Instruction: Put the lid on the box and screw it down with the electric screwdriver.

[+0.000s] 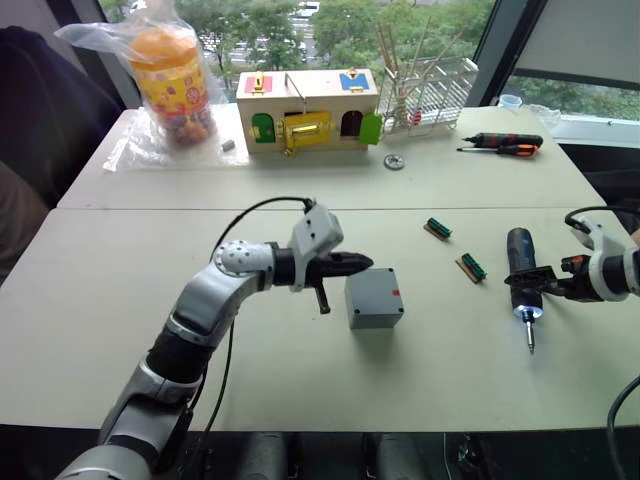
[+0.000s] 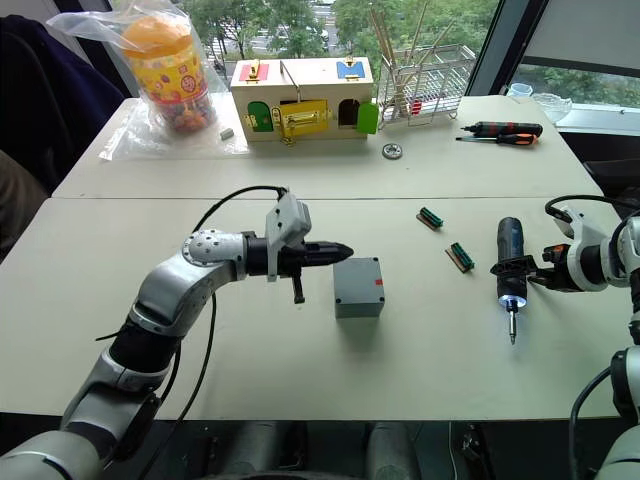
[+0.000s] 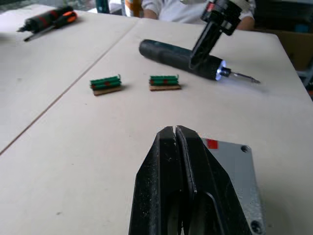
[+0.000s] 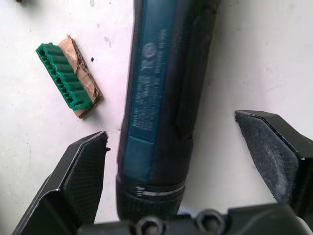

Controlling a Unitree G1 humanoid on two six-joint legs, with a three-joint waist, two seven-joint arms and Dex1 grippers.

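Note:
The small grey box with a red mark stands on the table's near middle. The flat grey lid, with corner screw holes, lies on top of it. My left gripper is shut and empty, its tips at the lid's left edge. To the right the dark blue electric screwdriver lies on the table. Its tip light is on and its bit points toward me. My right gripper is open, one finger on each side of the driver's body near the tip end, with gaps on both sides.
Two green terminal blocks lie between box and driver. At the back stand a wooden lock box, a bagged orange jar, a wire rack and hand screwdrivers. A person in white is beyond the table.

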